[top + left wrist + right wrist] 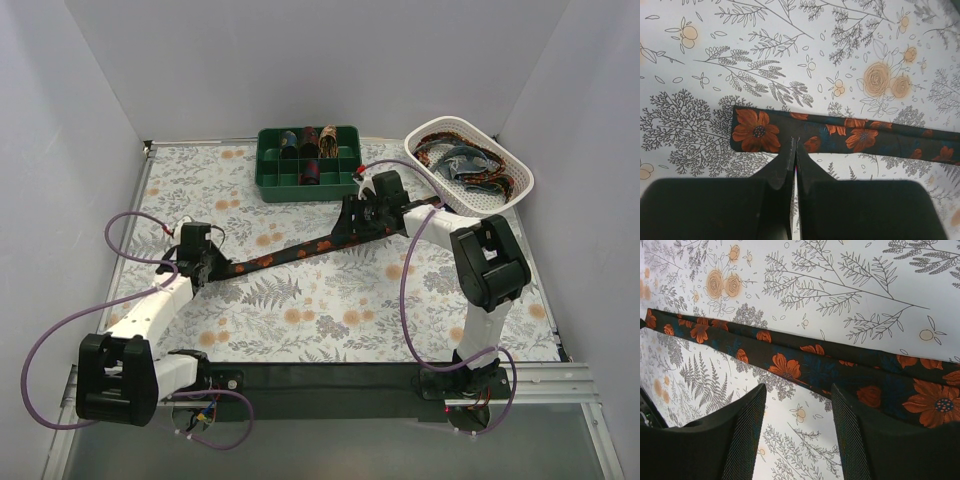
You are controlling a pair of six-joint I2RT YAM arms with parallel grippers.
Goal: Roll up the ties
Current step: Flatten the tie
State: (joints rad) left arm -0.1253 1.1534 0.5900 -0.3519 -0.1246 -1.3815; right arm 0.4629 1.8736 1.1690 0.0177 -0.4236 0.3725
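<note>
White walls close in a counter (330, 320) covered with a pale cloth printed with grey ferns and peach flowers. One tie (290, 252) lies stretched flat across it on a diagonal, from the near left to the far right, between the two arms. It is dark, almost black, with orange-red blossoms and touches of teal.

The narrow end of the tie sits on the left, by the left arm (150, 310). In the left wrist view that end is blunt and folded back, with a large orange flower on it. The left jaws are closed, and their fingers (782, 170) are pressed together with only a thin slit between them. Their tips are at the near edge of the tie (860, 137) just beside the end. Whether any fabric is pinched cannot be told.

The wider part of the tie runs under the right arm (485, 265). The right jaws stand wide open above the tie (805, 362), with the fingers (747, 430) well apart and holding nothing.

At the far middle of the counter a green tray (268, 185) with compartments holds several rolled ties (318, 140). To its right, in the far right corner, a white basket (468, 203) holds a heap of loose ties (465, 160). Purple cables (60, 340) loop from both arms.
</note>
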